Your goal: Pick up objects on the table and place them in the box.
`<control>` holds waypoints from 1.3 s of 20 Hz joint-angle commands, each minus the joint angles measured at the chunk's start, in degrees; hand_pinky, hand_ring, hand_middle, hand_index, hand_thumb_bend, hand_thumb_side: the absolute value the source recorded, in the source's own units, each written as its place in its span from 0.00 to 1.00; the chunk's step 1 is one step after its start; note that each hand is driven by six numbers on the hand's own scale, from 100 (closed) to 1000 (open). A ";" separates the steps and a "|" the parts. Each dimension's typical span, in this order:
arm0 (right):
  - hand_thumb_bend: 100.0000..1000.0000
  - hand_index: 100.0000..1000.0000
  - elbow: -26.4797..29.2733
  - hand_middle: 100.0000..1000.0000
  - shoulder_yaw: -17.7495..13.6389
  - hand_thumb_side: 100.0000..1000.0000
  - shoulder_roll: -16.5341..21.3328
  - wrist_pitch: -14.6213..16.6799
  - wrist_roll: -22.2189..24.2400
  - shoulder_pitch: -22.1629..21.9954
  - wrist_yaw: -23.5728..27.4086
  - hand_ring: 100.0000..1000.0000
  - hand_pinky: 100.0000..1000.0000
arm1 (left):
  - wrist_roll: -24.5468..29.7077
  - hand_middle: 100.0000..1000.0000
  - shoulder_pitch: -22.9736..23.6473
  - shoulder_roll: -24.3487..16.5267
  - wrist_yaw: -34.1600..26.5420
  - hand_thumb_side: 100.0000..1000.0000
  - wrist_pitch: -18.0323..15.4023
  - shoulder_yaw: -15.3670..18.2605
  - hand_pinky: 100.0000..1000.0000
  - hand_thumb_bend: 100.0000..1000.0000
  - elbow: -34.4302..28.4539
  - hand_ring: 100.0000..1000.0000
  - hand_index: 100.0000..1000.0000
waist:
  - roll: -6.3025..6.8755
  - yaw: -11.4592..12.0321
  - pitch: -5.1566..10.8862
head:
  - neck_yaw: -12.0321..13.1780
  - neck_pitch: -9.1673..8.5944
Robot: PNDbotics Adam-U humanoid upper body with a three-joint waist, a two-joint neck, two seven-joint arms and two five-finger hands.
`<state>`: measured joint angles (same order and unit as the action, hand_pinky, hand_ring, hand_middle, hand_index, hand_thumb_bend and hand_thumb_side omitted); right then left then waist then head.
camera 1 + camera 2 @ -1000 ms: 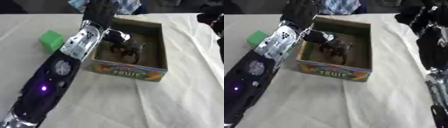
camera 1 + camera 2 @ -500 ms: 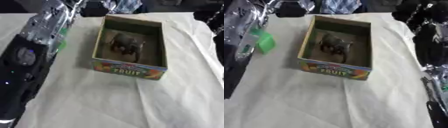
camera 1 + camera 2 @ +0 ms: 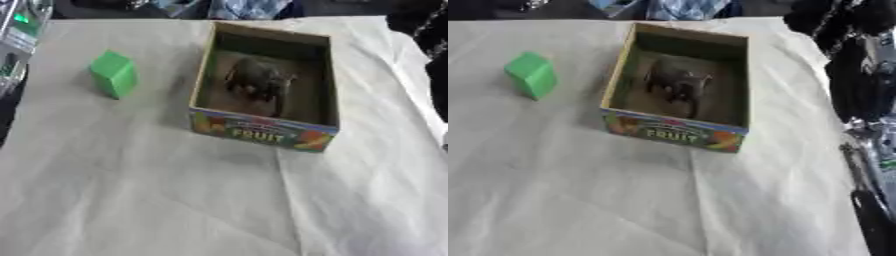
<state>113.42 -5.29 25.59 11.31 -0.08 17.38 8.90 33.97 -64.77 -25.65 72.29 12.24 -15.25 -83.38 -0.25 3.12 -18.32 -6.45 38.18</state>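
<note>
An open cardboard box (image 3: pixel 264 134) with a colourful FRUIT label on its front wall stands in the middle of the cloth-covered table. A dark animal figure (image 3: pixel 255 81) lies on the box floor. To the left of the box, apart from it, a green block (image 3: pixel 114 74) rests on the cloth. Of my left arm (image 3: pixel 17 35) only a silver part with a green light shows at the upper left edge, and its hand is out of view. My right hand (image 3: pixel 833 20) is a dark shape at the upper right, beyond the box's right wall.
The white cloth (image 3: pixel 175 200) is wrinkled and covers the whole table. My right arm (image 3: pixel 868 150) runs down the right edge of the right eye view. Blue fabric (image 3: pixel 249 7) lies past the table's far edge.
My left arm has pulled away from over the box to the upper left edge. The dark figure stays in the box, and the green block is now uncovered.
</note>
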 commanded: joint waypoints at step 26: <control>0.33 0.96 1.17 0.67 -0.48 1.00 2.03 -0.14 -0.02 -0.42 -1.28 0.71 0.79 | 18.00 1.00 2.16 -12.79 -19.88 1.00 3.79 -0.15 0.65 0.92 7.16 0.83 0.84 | 0.14 0.84 0.99 | -0.26 -0.67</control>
<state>113.42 -5.30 26.04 11.26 -0.12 16.60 7.70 51.46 -61.55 -37.29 52.25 14.71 -15.54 -76.09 -0.19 3.91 -18.46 -6.75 37.93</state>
